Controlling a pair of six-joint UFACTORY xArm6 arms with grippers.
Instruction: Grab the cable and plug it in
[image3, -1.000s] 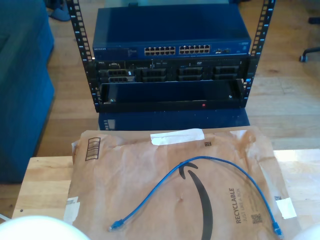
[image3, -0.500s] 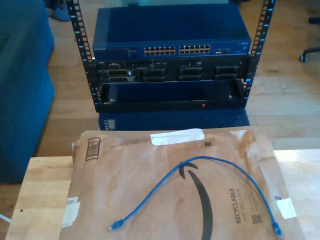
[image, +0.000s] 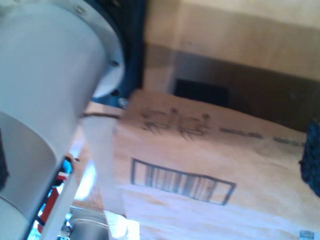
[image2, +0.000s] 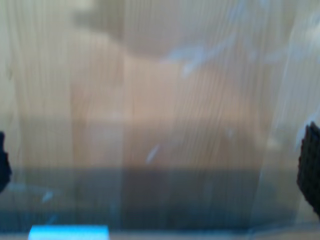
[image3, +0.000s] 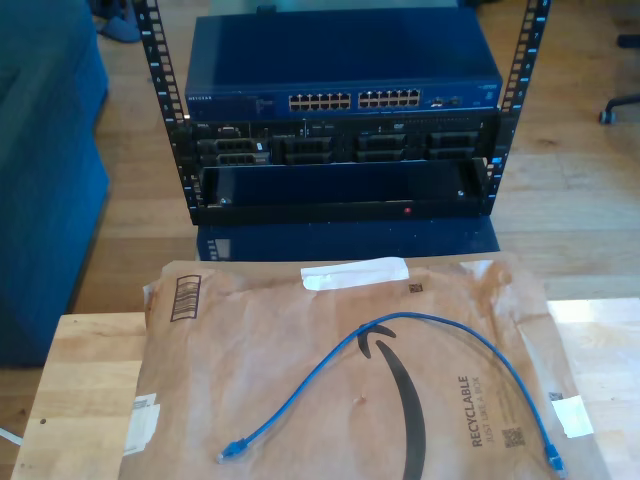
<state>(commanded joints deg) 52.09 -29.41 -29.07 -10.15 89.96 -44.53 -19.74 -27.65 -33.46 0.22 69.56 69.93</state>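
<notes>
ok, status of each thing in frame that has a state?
cable: loose, arched on the paper mailer, both plugs free, unplugged
paper mailer: flat on the wooden table, sealed with tape
network switch: racked, ports empty
my first gripper, my second gripper: open

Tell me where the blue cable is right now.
In the exterior view the blue cable lies arched across the brown paper mailer on the wooden table, in front of the rack's network switch.
</notes>
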